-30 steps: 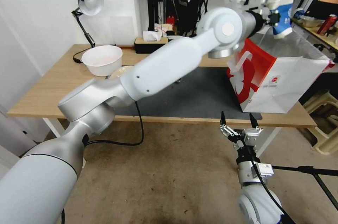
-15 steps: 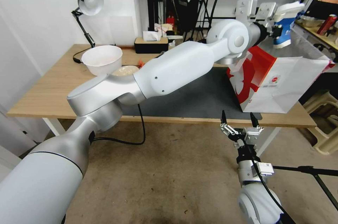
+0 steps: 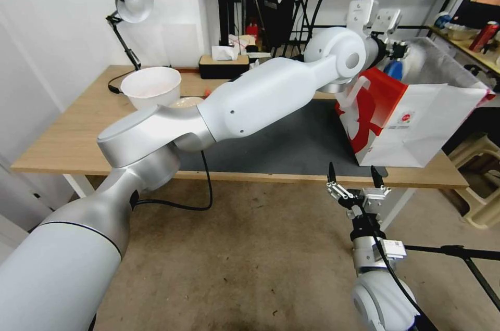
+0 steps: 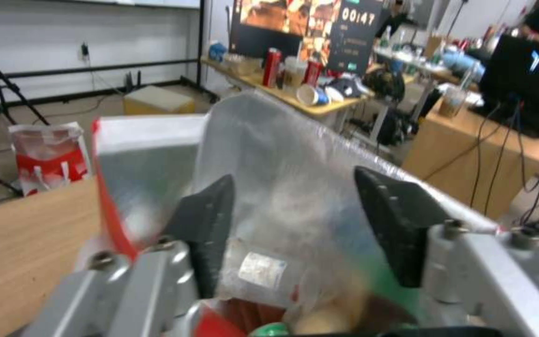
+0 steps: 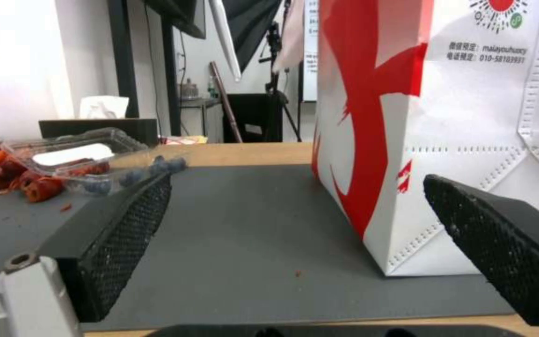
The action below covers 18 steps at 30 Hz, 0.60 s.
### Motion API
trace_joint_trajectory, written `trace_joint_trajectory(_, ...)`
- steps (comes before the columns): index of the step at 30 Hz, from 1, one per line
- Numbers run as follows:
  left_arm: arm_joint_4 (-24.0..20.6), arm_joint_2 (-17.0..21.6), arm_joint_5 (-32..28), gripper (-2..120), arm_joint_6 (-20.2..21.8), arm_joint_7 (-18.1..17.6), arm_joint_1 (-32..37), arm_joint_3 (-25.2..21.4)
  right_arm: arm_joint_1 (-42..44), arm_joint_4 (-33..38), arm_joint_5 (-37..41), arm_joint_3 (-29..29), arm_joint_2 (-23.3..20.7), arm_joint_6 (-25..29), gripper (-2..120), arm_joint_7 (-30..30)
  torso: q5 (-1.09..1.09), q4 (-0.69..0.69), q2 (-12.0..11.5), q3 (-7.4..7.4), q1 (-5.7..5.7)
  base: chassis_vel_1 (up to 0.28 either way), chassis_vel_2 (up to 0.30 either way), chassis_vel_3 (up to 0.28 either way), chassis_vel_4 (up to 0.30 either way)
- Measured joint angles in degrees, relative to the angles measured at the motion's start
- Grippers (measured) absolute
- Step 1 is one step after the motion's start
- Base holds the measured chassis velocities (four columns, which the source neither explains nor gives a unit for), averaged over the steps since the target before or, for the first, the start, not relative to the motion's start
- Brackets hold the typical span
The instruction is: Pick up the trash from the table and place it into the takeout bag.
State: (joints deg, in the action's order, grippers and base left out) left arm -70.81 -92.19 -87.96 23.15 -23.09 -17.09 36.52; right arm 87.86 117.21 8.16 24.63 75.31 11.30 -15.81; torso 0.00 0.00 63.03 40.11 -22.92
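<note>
My left arm reaches across the table [image 3: 67, 133], and its gripper [image 3: 397, 51] hangs open over the mouth of the takeout bag [image 3: 416, 123]. A blurred white-lidded blue cup [image 3: 405, 64] falls just under it, into the bag's mouth, free of the fingers. In the left wrist view the open left gripper [image 4: 291, 178] looks into the foil lining [image 4: 282, 154], where a clear plastic cup [image 4: 263, 276] and a green can [image 4: 269, 330] lie. A white bowl [image 3: 151, 87] stands at the table's far left. My right gripper [image 3: 351, 168] waits open below the front edge. Its wrist view shows the right gripper [image 5: 297, 182], a clear container of leftovers [image 5: 82, 159] and the bag [image 5: 469, 117].
A dark grey mat [image 3: 291, 138] covers the table's middle. A desk lamp [image 3: 130, 3] and a tissue box [image 3: 224, 63] stand along the back edge. A black cable [image 3: 177, 208] hangs under the table, and a tripod leg [image 3: 458, 253] crosses the floor at the right.
The left gripper has opened and let go of the blue cup, which now drops from the fingers toward the bag's mouth. The right arm has not moved.
</note>
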Motion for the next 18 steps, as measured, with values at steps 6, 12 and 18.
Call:
trace_joint_trajectory(6, -3.1, 0.0, 0.1, 73, -1.0, -1.4, 1.1, -2.4, 0.0, 0.2, 0.1, 0.1, -0.1, 0.0, 100, 0.0, 0.0, 0.0, 0.0, 0.0, 0.0, 0.0, 0.0, 0.0, 0.0)
trace_joint_trajectory(12, -8.2, 5.7, 2.0, 97, -4.3, -1.5, 4.2, -5.5, 0.1, 0.5, 0.1, 0.1, 0.0, -0.1, 100, 0.0, -0.01, 0.02, 0.0, 0.0, 0.0, 0.0, 0.0, 0.0, 0.0)
trace_joint_trajectory(18, -11.5, 11.9, 6.1, 100, -8.6, 2.0, 8.3, -7.9, 0.7, 0.9, -0.1, 0.7, 0.2, -0.1, 100, 0.0, -0.02, 0.0, 0.0, -0.01, 0.0, 0.0, 0.0, 0.0, 0.0)
